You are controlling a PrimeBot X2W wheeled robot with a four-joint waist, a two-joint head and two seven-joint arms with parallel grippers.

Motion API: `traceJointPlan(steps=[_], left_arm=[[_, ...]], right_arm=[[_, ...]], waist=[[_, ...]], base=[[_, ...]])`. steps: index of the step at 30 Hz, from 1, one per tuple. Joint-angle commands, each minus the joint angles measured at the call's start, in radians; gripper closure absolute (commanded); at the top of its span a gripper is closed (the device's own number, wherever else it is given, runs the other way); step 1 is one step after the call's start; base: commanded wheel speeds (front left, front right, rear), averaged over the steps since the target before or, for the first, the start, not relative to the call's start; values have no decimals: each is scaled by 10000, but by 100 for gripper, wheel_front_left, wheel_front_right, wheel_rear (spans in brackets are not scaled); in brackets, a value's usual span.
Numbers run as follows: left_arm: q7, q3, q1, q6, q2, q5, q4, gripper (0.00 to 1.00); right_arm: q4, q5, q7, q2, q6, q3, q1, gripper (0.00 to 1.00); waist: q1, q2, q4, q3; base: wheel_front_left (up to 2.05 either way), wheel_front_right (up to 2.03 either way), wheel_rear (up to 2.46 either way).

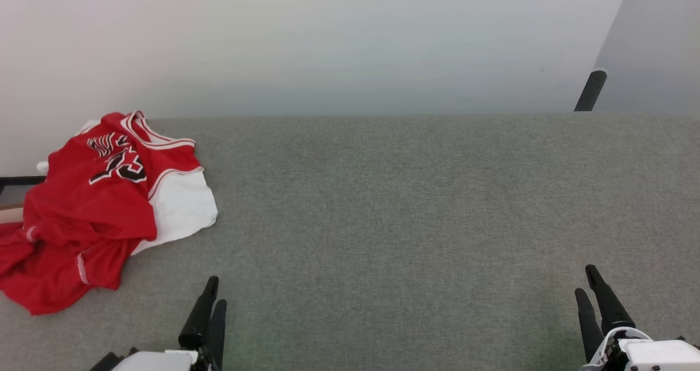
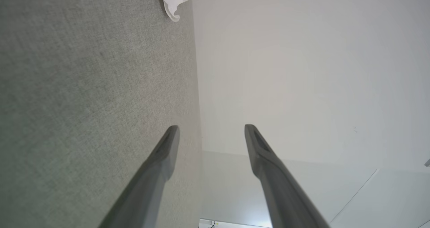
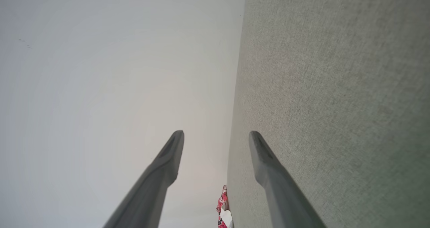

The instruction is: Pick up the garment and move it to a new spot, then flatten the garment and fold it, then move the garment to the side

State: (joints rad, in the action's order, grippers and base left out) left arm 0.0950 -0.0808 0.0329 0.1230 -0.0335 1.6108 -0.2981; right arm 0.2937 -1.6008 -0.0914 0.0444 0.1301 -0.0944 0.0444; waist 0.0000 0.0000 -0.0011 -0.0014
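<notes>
**Two wide claws, one crumpled jersey off to the left**

Both claws sit nearest, at the bottom of the head view, and both are empty. The left claw (image 1: 216, 293) and the right claw (image 1: 585, 281) each have their dark fingers spread wide with nothing between them. They point out over the grey table (image 1: 394, 196).

Farther out, beyond the left claw and apart from it, the jersey (image 1: 93, 207) lies in a loose heap at the table's left side. Its number faces up and one white side panel is spread toward the middle. Its red folds run to the left border, and whether they hang over the table's edge I cannot tell. Behind everything stands a pale wall (image 1: 328, 42).

The pick-up looks not yet begun, and the risks come from the heap itself:
- A pinch on the top fold alone could lift one layer and drag the rest twisted across the rough cover.
- A finger slipping through an armhole could snag.
- A pull toward the left could tip the bunched cloth off the table.
- The right claw is well away, so a one-sided lift may leave the jersey dangling unevenly.
</notes>
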Motion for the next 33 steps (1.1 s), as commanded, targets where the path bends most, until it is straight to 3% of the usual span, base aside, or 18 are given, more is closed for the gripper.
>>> traceJointPlan(steps=[1,11,18,33], left_arm=[[-63,102,189,-33,-41,-29,269,0],[-456,619,169,-209,-216,-349,687,0],[-849,966,210,-324,-471,-994,820,0],[-1618,1866,375,-838,-1150,-3919,829,0]], right_arm=[[-282,105,99,29,1,91,71,0],[-698,700,572,114,2,441,-106,0],[-850,1710,895,231,2,605,-165,0],[-1173,5174,1417,158,4,635,-307,0]], waist=[[0,0,-2,-11],[0,0,-19,-97],[0,0,-28,-154],[0,0,-31,-283]], base=[[0,0,0],[0,0,0],[0,0,0],[0,0,0]])
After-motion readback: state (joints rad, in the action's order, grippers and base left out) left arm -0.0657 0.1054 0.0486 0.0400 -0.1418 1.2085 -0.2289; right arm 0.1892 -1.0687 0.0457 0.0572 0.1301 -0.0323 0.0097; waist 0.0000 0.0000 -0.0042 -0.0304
